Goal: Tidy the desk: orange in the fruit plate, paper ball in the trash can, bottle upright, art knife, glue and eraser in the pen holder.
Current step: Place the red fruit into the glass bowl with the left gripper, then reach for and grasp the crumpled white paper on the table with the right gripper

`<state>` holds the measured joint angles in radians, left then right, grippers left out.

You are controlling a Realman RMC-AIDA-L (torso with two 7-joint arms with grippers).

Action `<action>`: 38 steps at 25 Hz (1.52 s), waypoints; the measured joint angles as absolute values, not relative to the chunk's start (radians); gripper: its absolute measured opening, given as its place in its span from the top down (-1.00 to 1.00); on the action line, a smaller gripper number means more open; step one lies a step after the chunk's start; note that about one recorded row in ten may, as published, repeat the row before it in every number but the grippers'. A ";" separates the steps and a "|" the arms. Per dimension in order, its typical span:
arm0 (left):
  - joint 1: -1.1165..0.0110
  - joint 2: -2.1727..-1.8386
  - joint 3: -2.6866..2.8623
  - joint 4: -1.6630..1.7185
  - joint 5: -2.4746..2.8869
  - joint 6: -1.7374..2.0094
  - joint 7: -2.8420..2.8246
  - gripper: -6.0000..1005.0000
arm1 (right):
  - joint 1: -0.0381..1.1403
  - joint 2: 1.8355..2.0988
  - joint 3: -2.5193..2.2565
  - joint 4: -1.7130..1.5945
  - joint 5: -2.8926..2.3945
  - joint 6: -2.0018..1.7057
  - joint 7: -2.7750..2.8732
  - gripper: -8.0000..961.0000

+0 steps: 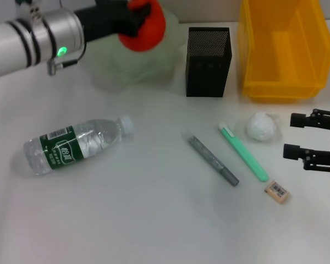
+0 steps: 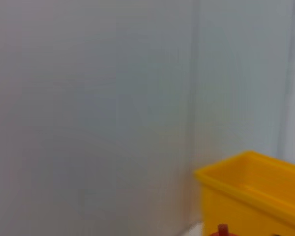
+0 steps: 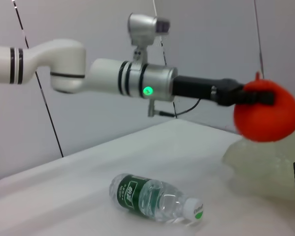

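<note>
Red-orange and round, the orange (image 1: 147, 25) is clamped in the left gripper (image 1: 136, 22), held in the air above the translucent pale-green scalloped fruit plate (image 1: 133, 65). Well right of that plate, the right gripper (image 1: 295, 135) rests spread open, holding nothing, beside the crumpled white paper ball (image 1: 261, 126).

A matt white desk (image 1: 154, 220) carries a clear, glossy plastic bottle (image 1: 74, 144) with a green label, a black metal-mesh holder (image 1: 208, 61) and a smooth, shiny yellow plastic bin (image 1: 283, 49). The bowl (image 1: 132, 63) is frosted, translucent pale green; the paper ball (image 1: 262, 127) is crumpled white; the orange (image 3: 265, 115) looks smooth and matt.
</note>
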<state>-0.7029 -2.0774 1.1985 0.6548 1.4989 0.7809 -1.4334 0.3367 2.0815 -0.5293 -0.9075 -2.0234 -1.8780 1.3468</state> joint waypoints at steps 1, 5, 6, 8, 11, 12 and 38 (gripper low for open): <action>-0.725 -2.078 1.200 0.640 1.496 0.737 -1.433 0.76 | 0.337 2.082 -0.535 -0.908 -2.023 -1.873 1.347 -0.40; -0.789 -2.080 1.199 0.594 1.494 0.615 -1.431 0.82 | 0.344 2.082 -0.561 -0.897 -2.024 -1.850 1.347 -0.39; -0.797 -2.080 1.199 0.589 1.488 0.589 -1.431 0.83 | 0.347 2.082 -0.568 -0.891 -2.024 -1.843 1.347 -0.39; -0.808 -2.080 1.213 0.584 1.463 0.533 -1.435 0.86 | 0.352 2.082 -0.584 -0.880 -2.024 -1.827 1.346 -0.39; -0.809 -2.080 1.220 0.583 1.458 0.523 -1.437 0.62 | 0.353 2.082 -0.596 -0.878 -2.025 -1.814 1.345 -0.39; -0.809 -2.080 1.221 0.583 1.457 0.522 -1.437 0.54 | 0.353 2.082 -0.600 -0.878 -2.025 -1.809 1.345 -0.39; -0.394 -2.037 1.183 0.886 1.475 1.495 -1.417 -0.71 | 0.398 2.083 -0.798 -1.256 -2.032 -1.803 1.798 -0.35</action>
<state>-0.3937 -2.0373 1.1827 0.8859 1.4745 1.4946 -1.4166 0.3984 2.0828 -0.7978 -1.2564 -2.0317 -1.8032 1.7977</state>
